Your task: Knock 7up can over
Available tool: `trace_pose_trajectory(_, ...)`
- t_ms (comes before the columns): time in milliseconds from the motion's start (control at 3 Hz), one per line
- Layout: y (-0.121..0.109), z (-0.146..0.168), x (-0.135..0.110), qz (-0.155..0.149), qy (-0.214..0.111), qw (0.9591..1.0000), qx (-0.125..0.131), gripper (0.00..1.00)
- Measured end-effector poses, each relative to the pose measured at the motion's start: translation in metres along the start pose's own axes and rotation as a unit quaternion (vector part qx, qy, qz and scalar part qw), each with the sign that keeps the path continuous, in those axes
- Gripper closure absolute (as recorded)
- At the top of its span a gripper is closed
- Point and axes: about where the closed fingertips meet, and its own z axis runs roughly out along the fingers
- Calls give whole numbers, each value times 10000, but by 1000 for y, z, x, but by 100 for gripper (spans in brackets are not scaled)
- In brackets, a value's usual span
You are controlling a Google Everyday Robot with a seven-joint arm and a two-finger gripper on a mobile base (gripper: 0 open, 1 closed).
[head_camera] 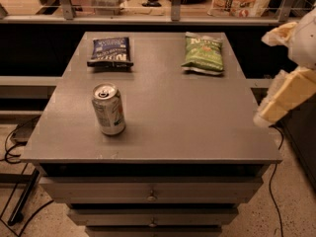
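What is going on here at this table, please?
The robot is meant to knock over the 7up can, which stands upright, not yet tipped, near the front left of the grey table. The robot's hand hovers off the table's right edge, well apart from the can. A dark-blue snack bag and a green snack bag lie flat at the back.
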Motion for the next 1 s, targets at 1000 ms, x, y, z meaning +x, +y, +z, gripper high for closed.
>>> trace_pose_trajectory(1000,13,15,-35,-134,-550,9980,-299,0)
